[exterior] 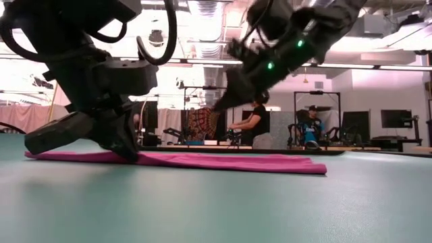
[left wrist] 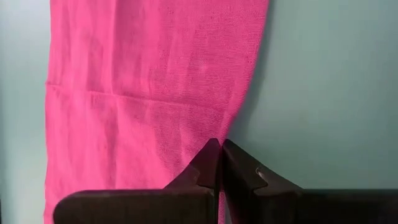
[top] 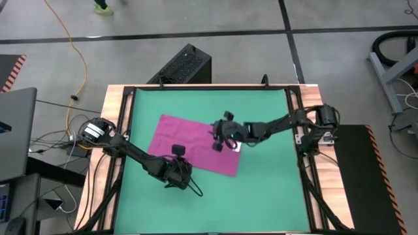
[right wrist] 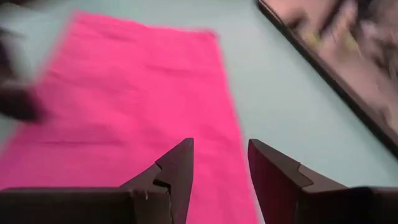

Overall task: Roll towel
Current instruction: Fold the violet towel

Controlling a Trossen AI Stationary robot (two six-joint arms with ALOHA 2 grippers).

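Your left hand (left wrist: 219, 163) is pinched shut on the near edge of the soft magenta-purple towel (top: 196, 145), which lies flat on the green mat (top: 274, 196). No roll yet. Your right hand (right wrist: 221, 163) hovers open over the far end.

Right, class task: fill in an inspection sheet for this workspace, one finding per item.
Surface: green mat in a wooden frame.
Job's things: towel lying flat, unrolled.
Clutter: nothing seen on the mat.
Grippers: left tool shut on the towel's edge; right tool open above the towel's other end.
Cables: yellow cable on the floor; wires beside the left arm's base.
Surroundings: black box behind the table; people seated in the room.
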